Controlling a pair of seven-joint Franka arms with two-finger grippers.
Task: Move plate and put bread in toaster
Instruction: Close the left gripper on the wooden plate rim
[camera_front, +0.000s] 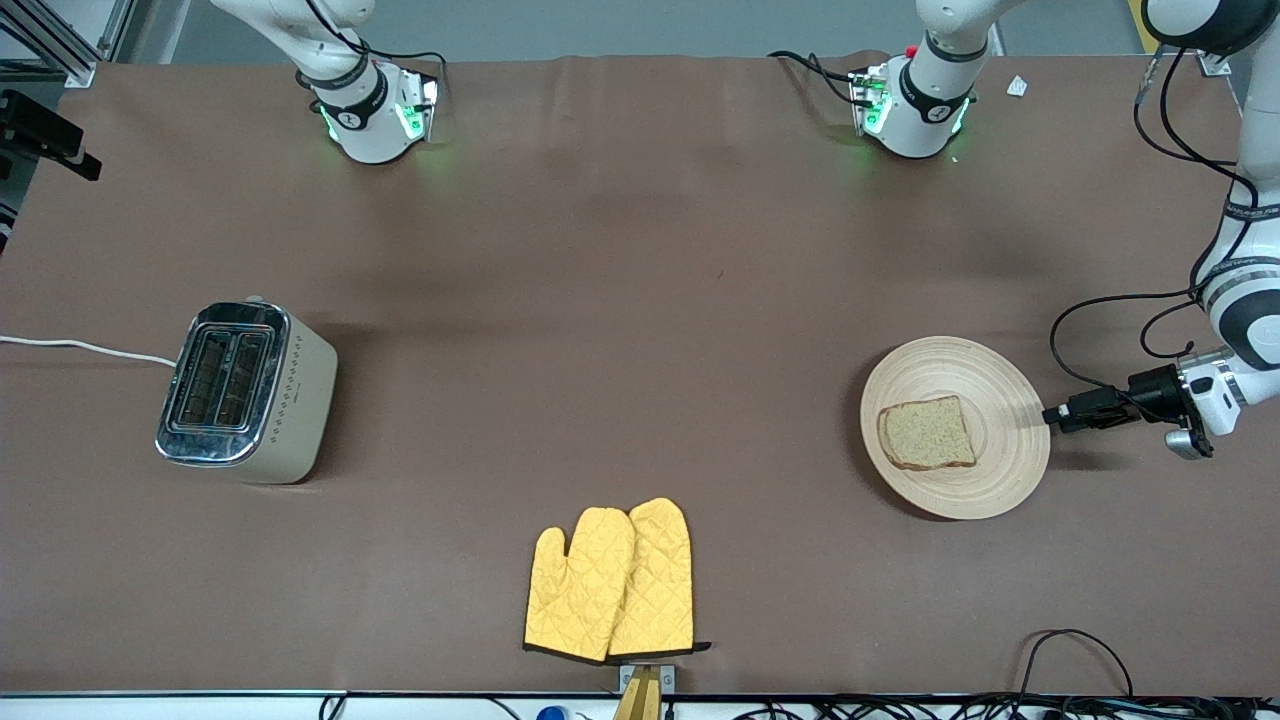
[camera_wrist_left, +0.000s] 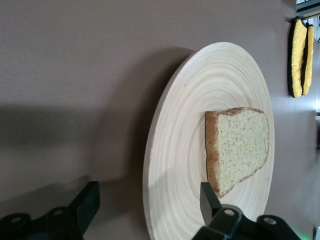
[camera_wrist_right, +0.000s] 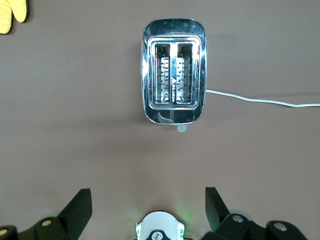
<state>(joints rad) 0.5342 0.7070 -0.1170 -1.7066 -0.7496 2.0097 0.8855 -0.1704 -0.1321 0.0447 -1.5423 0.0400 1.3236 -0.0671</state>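
Pale wood is what we are seeing first: the plate (camera_front: 1005, 470) is lying flat on the brown tabletop (camera_front: 620, 300) toward the left arm's end, and we are taking it as our landmark. On the plate, the bread (camera_front: 928, 433) is resting flat, a little off the middle. At the plate's rim, on the side toward the left arm's end, the left end effector (camera_front: 1052, 417) is sitting low with its fingers spread wide; in the left wrist view one finger (camera_wrist_left: 207, 199) is standing over the plate's top and the other finger (camera_wrist_left: 86, 202) off the plate, so the rim lies between them, ungripped as far as we can tell. Well apart from the plate, toward the right arm's end, the toaster (camera_front: 290, 400) is standing upright, slots up. Nearer the front camera than the plate, yellow oven mitts (camera_front: 612, 582) are lying between plate and toaster. The right end effector (camera_wrist_right: 145, 205) is waiting above the toaster, fingers spread wide, holding nothing.
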